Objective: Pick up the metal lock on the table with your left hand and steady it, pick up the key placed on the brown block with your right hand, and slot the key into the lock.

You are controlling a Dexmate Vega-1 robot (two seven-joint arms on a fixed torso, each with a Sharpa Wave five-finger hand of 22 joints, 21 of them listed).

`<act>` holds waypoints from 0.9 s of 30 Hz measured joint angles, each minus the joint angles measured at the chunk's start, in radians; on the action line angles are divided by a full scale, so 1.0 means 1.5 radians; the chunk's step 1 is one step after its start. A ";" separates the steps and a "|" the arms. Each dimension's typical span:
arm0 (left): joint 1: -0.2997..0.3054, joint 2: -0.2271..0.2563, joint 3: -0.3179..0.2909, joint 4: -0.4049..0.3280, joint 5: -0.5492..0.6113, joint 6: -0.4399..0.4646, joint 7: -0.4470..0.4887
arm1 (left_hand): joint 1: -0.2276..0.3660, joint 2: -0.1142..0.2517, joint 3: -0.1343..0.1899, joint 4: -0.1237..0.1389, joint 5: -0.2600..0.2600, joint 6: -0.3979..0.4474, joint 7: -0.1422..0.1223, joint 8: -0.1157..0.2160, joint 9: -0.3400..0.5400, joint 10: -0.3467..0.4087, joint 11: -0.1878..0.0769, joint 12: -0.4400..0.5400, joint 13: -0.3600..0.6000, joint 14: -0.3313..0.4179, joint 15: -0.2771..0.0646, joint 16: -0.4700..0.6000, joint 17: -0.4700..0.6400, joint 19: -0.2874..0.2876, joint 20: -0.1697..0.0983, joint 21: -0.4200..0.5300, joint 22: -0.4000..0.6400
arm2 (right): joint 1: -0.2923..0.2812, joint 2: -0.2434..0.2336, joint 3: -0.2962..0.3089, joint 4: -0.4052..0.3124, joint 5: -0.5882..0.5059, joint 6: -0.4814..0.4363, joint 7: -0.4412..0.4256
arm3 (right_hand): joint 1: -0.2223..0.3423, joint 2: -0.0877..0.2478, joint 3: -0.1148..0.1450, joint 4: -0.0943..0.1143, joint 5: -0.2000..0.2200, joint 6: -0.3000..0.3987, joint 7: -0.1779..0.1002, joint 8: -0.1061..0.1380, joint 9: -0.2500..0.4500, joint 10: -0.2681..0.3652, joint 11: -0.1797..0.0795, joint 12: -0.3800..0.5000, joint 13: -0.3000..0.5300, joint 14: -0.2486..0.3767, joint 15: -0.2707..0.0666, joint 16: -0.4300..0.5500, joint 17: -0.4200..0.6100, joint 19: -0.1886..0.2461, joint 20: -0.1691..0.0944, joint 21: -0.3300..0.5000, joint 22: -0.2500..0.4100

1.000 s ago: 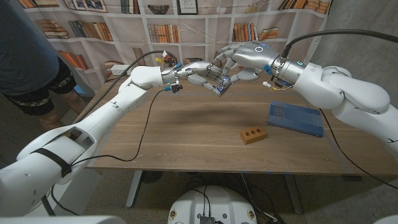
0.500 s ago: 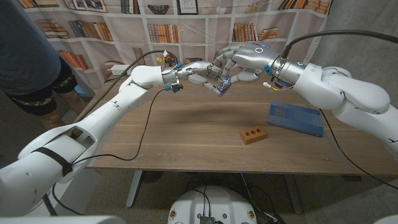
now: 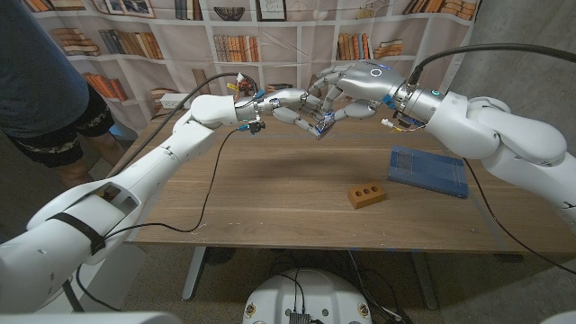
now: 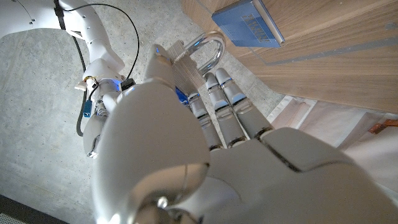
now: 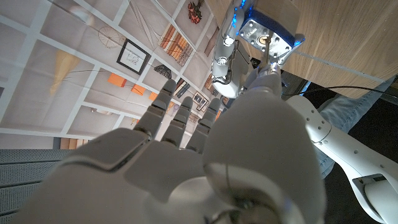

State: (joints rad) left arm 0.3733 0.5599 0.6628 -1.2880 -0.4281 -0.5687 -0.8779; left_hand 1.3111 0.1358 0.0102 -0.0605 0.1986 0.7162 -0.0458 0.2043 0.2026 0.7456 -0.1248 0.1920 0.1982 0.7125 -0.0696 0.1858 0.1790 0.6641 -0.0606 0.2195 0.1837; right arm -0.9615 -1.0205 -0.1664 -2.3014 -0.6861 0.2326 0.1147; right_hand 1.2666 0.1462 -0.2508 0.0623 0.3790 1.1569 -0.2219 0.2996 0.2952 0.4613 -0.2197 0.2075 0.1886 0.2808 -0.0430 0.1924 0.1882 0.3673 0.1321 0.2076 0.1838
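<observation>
Both hands meet in the air above the far middle of the table (image 3: pixel 270 198). My left hand (image 3: pixel 286 106) grips the metal lock (image 3: pixel 318 127), its silver body tilted toward the right hand. In the left wrist view the lock's shackle (image 4: pixel 210 45) sticks out past the fingers (image 4: pixel 217 106). My right hand (image 3: pixel 353 90) pinches a small blue-headed key (image 3: pixel 329 116) right against the lock. The right wrist view shows the lock's face (image 5: pixel 268 36) just beyond my right hand's thumb (image 5: pixel 264 84); the key's blade is hidden there.
A brown block (image 3: pixel 365 194) with holes lies on the table at front right, nothing on it. A blue pad (image 3: pixel 428 171) lies further right. A black cable (image 3: pixel 211 175) trails over the left of the table. A person (image 3: pixel 40 81) stands at the left.
The right hand has held still, keeping the key against the lock. The left hand has held almost still.
</observation>
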 measured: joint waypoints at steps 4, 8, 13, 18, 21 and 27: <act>0.002 0.000 0.000 0.000 0.000 0.000 0.001 | 0.000 0.000 0.000 0.000 0.002 0.000 0.000 0.000 0.000 0.000 0.000 0.000 0.000 0.000 0.000 0.000 0.000 0.000 0.000 0.000 0.000 | 0.000 0.001 0.000 0.000 -0.001 0.000 -0.002 | 0.000 0.000 0.000 0.000 0.000 0.000 0.000 0.000 0.000 0.000 0.000 0.000 0.000 0.000 0.000 0.000 0.000 0.000 0.000 0.000 0.000; 0.003 0.001 0.000 -0.002 0.000 0.000 0.003 | 0.000 0.000 0.000 0.000 0.002 0.000 0.000 0.000 0.000 0.000 0.000 0.000 0.000 0.000 0.000 0.000 0.000 0.000 0.000 0.005 0.000 | 0.000 0.002 0.000 0.002 -0.001 0.000 -0.003 | 0.000 0.000 0.000 0.000 0.000 0.000 0.000 0.000 0.000 0.000 0.000 0.000 0.000 0.000 0.000 0.000 0.000 0.000 0.000 0.000 0.000; 0.005 0.003 0.000 -0.006 0.000 0.000 0.004 | 0.000 0.000 0.000 0.000 0.002 0.000 0.000 0.000 0.000 0.002 0.002 0.000 0.000 0.000 0.000 0.000 0.000 0.000 0.000 0.005 0.000 | 0.001 0.003 -0.002 0.005 -0.002 0.001 -0.006 | 0.000 0.000 0.000 0.000 0.000 0.000 0.000 0.000 0.000 0.001 0.001 0.000 0.000 0.000 0.000 0.000 0.000 0.003 0.002 0.000 0.000; 0.006 0.004 -0.001 -0.008 0.000 0.000 0.005 | 0.000 0.000 0.000 0.000 0.002 -0.001 0.001 0.000 -0.001 0.002 0.003 0.000 0.000 0.000 0.000 0.000 0.000 0.000 0.000 0.005 0.000 | 0.003 0.004 -0.004 0.006 -0.002 0.003 -0.008 | 0.000 0.000 0.000 0.000 0.000 0.000 0.000 0.000 0.000 0.003 0.003 0.000 0.000 0.003 0.003 0.000 0.000 0.003 0.002 0.000 0.000; 0.007 0.004 -0.001 -0.008 0.000 0.000 0.005 | 0.000 0.000 0.000 0.000 0.002 -0.001 0.001 -0.001 -0.001 0.002 0.002 0.000 0.000 0.000 0.000 0.000 0.000 0.000 0.000 0.005 0.000 | 0.003 0.004 -0.004 0.007 -0.002 0.003 -0.009 | 0.000 0.000 0.000 0.000 0.000 0.000 0.000 -0.002 0.000 0.003 0.003 0.000 0.000 0.002 0.003 0.000 0.000 0.003 0.002 0.000 0.000; 0.007 0.005 -0.001 -0.011 0.000 0.000 0.005 | 0.000 0.000 0.000 0.000 0.002 -0.001 0.001 -0.002 0.000 0.002 0.002 0.000 0.000 0.000 0.000 0.000 0.000 0.000 0.000 0.005 0.000 | 0.002 0.004 -0.005 0.007 -0.001 0.003 -0.009 | 0.000 0.000 0.000 0.000 0.000 0.000 0.000 -0.002 0.000 0.003 0.003 0.000 0.000 0.002 0.003 0.000 0.000 0.003 0.002 0.000 0.000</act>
State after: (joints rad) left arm 0.3840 0.5681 0.6606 -1.3039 -0.4274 -0.5687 -0.8698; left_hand 1.3110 0.1358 0.0102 -0.0605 0.2009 0.7146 -0.0442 0.2011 0.2025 0.7494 -0.1211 0.1920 0.1978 0.7125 -0.0696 0.1858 0.1790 0.6641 -0.0605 0.2271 0.1837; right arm -0.9578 -1.0143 -0.1731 -2.2907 -0.6878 0.2378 0.1016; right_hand 1.2666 0.1462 -0.2510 0.0622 0.3790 1.1566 -0.2216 0.2964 0.2948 0.4665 -0.2146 0.2075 0.1886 0.2846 -0.0392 0.1924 0.1882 0.3711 0.1358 0.2076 0.1837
